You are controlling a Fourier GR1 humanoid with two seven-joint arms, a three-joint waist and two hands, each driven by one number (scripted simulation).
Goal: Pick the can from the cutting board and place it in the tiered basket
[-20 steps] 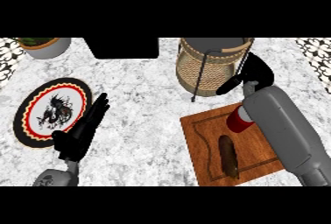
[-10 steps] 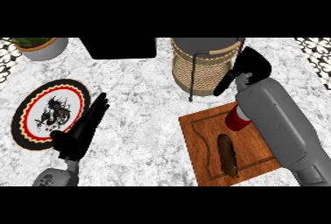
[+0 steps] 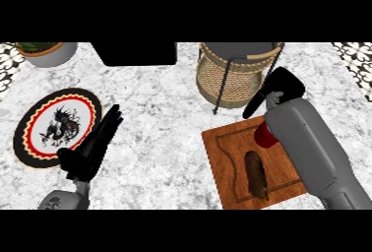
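Note:
The red can point(image 3: 265, 136) stands on the far part of the brown cutting board point(image 3: 231, 165), half hidden behind my right forearm. My right hand point(image 3: 281, 90) hovers beyond the board's far edge, beside the wicker tiered basket point(image 3: 231, 75). It is open, with its thumb pointing down-left, and holds nothing. At the lower left, my left hand point(image 3: 93, 146) hovers open over the plate's near right edge.
A dark brown stick-shaped item point(image 3: 256, 175) lies on the board nearer to me than the can. A patterned plate point(image 3: 52, 127) sits at the left, a potted plant point(image 3: 45, 52) at the far left corner, and a black box point(image 3: 138, 53) at the far middle.
My right hand has drawn slightly nearer and its fingers have come closer together; the forearm now covers more of the can. The can, board and left hand have not moved.

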